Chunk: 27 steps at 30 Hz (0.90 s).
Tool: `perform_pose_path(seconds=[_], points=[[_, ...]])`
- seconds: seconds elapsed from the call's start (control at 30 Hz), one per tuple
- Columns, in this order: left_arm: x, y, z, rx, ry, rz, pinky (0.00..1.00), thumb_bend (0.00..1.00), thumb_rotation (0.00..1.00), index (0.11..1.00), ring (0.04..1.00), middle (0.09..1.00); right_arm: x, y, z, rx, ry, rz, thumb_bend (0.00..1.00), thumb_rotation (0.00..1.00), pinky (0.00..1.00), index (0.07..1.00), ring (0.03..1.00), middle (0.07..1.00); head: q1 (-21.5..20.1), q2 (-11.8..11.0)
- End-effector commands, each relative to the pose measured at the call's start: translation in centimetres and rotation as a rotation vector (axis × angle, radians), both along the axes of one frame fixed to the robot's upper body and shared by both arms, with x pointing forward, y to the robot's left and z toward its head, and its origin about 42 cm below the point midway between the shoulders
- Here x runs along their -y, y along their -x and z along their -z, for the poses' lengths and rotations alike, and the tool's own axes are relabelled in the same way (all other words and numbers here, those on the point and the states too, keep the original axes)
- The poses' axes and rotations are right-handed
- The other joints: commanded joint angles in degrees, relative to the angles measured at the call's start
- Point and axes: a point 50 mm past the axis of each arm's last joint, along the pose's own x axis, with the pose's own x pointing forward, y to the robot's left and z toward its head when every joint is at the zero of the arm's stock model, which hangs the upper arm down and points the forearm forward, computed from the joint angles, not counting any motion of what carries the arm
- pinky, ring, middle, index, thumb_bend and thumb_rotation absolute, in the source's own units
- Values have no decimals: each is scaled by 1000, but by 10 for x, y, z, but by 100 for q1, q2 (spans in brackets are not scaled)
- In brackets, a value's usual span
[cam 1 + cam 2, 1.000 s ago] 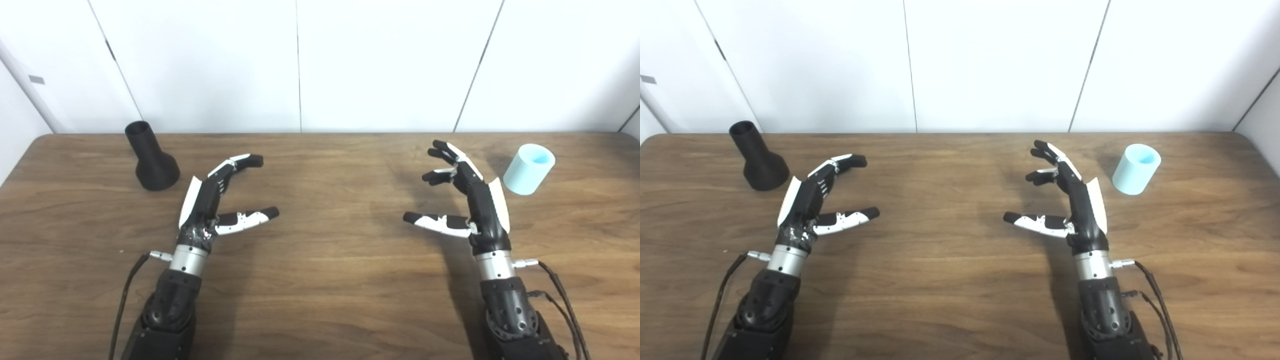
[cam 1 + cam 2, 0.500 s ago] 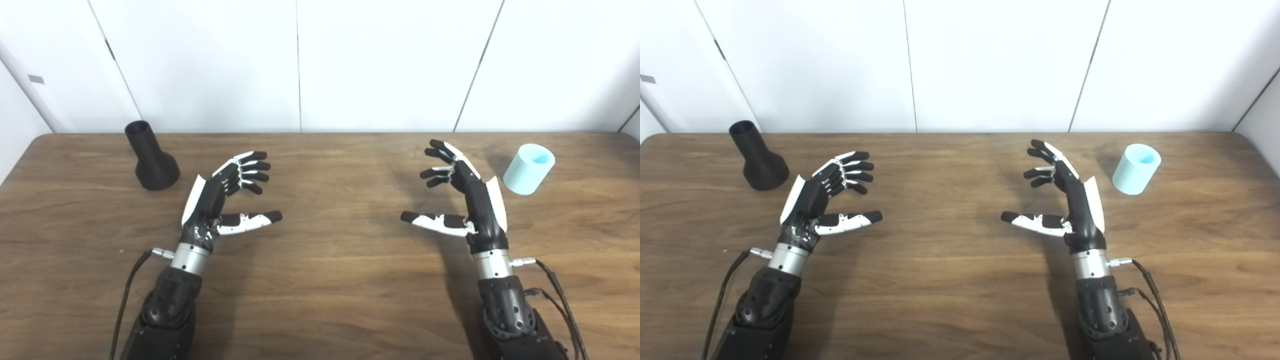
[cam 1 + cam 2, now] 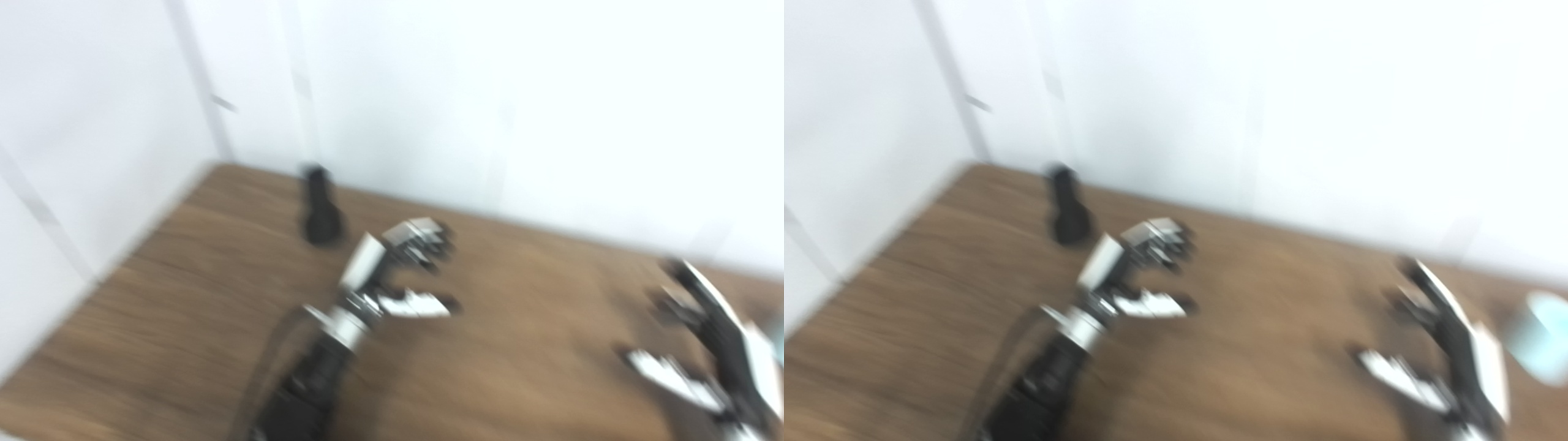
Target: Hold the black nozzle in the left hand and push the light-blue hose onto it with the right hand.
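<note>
Both views are blurred by camera motion. The black nozzle (image 3: 320, 208) stands upright on the wooden table (image 3: 184, 294) near its far left corner. My left hand (image 3: 392, 263) is open and empty, just right of and nearer than the nozzle, not touching it. My right hand (image 3: 1445, 343) is open and empty at the lower right. The light-blue hose piece (image 3: 1536, 337) stands at the right edge of the right eye view, just right of the right hand. Only a sliver of it shows in the left eye view.
White wall panels (image 3: 429, 92) run behind the table. The table's left edge (image 3: 110, 269) shows at the left, with a white wall beside it.
The whole picture has swung left and tilted, so the camera has moved. The left hand's fingers have curled in somewhat and the right hand looks much as before, both still open. The nozzle and the hose piece stand where they were.
</note>
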Motion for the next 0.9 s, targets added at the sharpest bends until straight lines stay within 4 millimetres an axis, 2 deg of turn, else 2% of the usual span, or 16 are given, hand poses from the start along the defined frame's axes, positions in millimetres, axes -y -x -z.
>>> perform_pose_path(seconds=[0.0, 0.07, 0.17, 0.33, 0.4, 0.53, 0.7, 0.8, 0.87], points=[[16, 36, 57, -153, 11, -18, 720, 795, 51, 776, 689, 671, 2, 18, 19, -24, 36, 25, 725, 68, 496, 831, 612, 787, 1, -20], [13, 35, 55, -135, -9, -33, 780, 796, 68, 772, 714, 681, 1, 19, 18, -18, 35, 30, 718, 105, 473, 827, 598, 782, -4, -31], [7, 35, 45, -93, -17, -65, 792, 793, 101, 767, 735, 714, 0, 20, 17, -15, 33, 36, 712, 143, 457, 819, 590, 775, -8, -41], [-8, 32, 6, 10, 32, -187, 552, 763, 139, 747, 635, 693, 0, 20, 15, -8, 31, 38, 711, 156, 433, 802, 579, 765, 40, -24], [-17, 33, -9, 42, 41, -229, 519, 744, 135, 736, 606, 681, -1, 20, 14, -8, 22, 36, 711, 149, 429, 794, 578, 759, 50, -16], [-45, 36, -38, 109, 1, -323, 489, 713, 128, 721, 593, 675, -1, 21, 12, -13, 17, 39, 715, 149, 426, 790, 576, 757, 65, -15], [-81, 38, -68, 164, -21, -421, 523, 706, 154, 728, 624, 689, -2, 19, 10, -7, 23, 39, 707, 105, 415, 787, 564, 750, 61, 2], [-104, 36, -85, 202, -10, -474, 563, 718, 143, 735, 672, 712, -4, 18, 8, 2, 23, 32, 705, 97, 414, 781, 561, 748, 60, 23], [-117, 34, -94, 225, -3, -539, 542, 743, 153, 722, 658, 704, -5, 18, 7, -2, 22, 35, 708, 94, 411, 777, 560, 739, 69, 43]])
